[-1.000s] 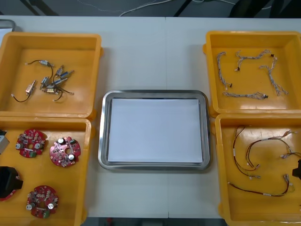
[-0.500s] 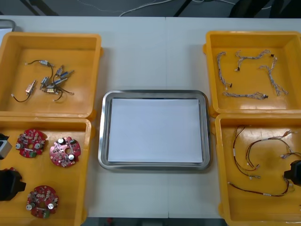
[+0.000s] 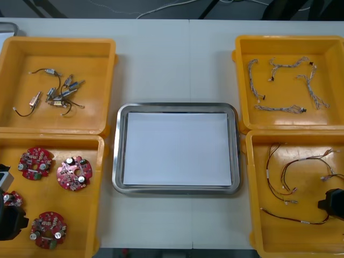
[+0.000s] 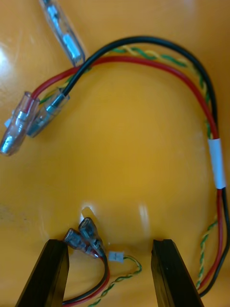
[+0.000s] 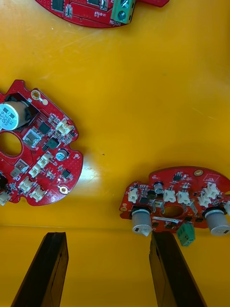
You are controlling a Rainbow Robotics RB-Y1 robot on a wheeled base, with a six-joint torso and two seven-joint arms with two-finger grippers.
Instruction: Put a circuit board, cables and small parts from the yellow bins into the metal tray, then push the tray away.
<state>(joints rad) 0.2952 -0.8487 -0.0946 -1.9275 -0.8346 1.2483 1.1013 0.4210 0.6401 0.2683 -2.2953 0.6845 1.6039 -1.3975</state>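
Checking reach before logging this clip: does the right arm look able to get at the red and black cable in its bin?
Probably yes. The right tool hangs open over the cable, whose plug ends lie between its fingers, and nothing in the yellow bin covers them.

Only one word is reading clearly: "MOTOR", printed in white on the round red circuit board (image 5: 91, 12) lying farthest from the left hand (image 5: 106, 236), just beside that board's green terminal block (image 5: 123, 5). The silver capacitor (image 5: 9, 115) on the second red board (image 5: 43, 158) is carrying dark markings that are too small to make out.
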